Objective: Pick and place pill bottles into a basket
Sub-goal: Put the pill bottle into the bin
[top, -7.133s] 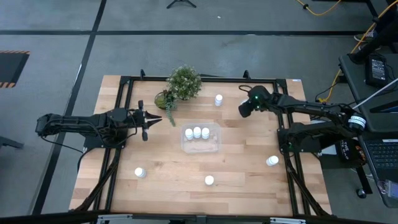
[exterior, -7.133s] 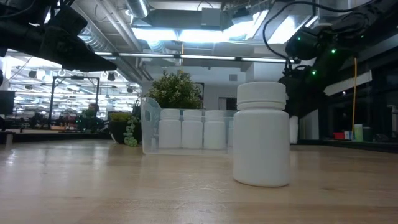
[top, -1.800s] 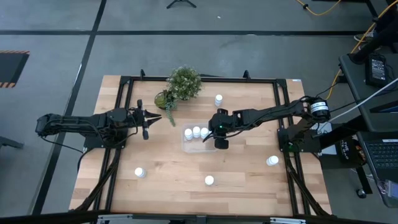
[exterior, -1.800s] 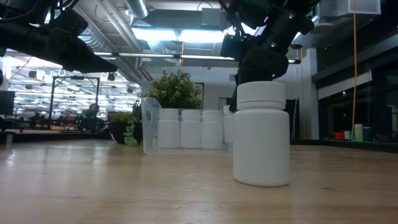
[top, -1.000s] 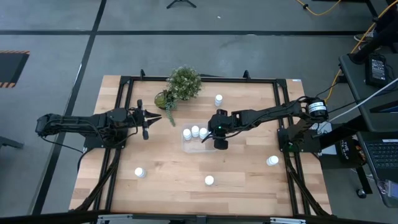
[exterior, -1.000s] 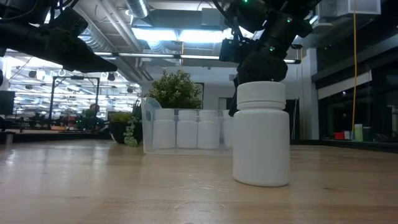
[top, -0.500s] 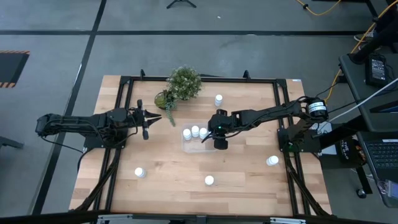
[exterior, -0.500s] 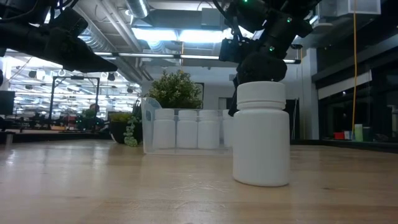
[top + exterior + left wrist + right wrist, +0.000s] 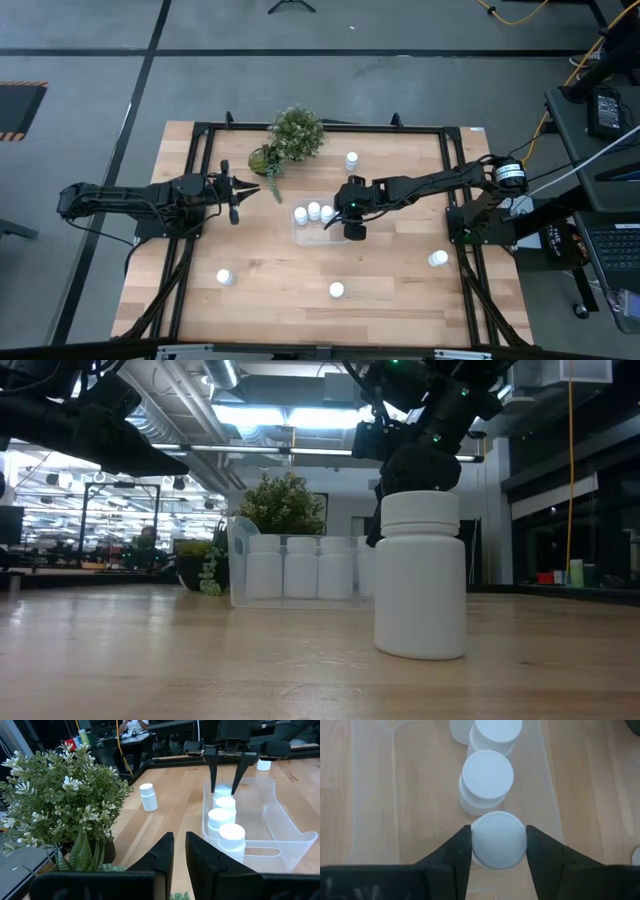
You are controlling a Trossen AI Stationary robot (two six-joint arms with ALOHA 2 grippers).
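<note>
Pale wood planks make up my table (image 9: 250, 300), framed by black rails, with grey floor all around it in the high view.

From my left, the left arm waits over the table's left side, its gripper (image 9: 240, 190) pointing toward the middle with the fingers nearly pressed together and nothing between them; the left wrist view shows only a thin gap. Nearer the front left, one pill bottle (image 9: 225, 277) stands alone, well apart from either arm. Just past the left gripper's tip is the potted plant (image 9: 292, 135), at the table's far edge.

At the centre lies the basket (image 9: 322, 236), clear plastic. Three bottles stand in a row along its far wall: the first (image 9: 302, 214), the second (image 9: 314, 210), and the third (image 9: 327, 213) beside it. A fourth bottle (image 9: 498, 840) is at the end of that row, inside the basket, and the right gripper (image 9: 498, 845) hangs right over it. In the right wrist view its two fingers flank the white cap on either side, very close; I cannot tell whether they are pinching it or just clear of it.

Further right, a bottle (image 9: 351, 160) stands on the far side of the table beyond the basket, another (image 9: 337, 290) stands near the front edge, and one more (image 9: 438, 259) stands by the right rail.

I can read no label or writing on any bottle; all look plain white.
</note>
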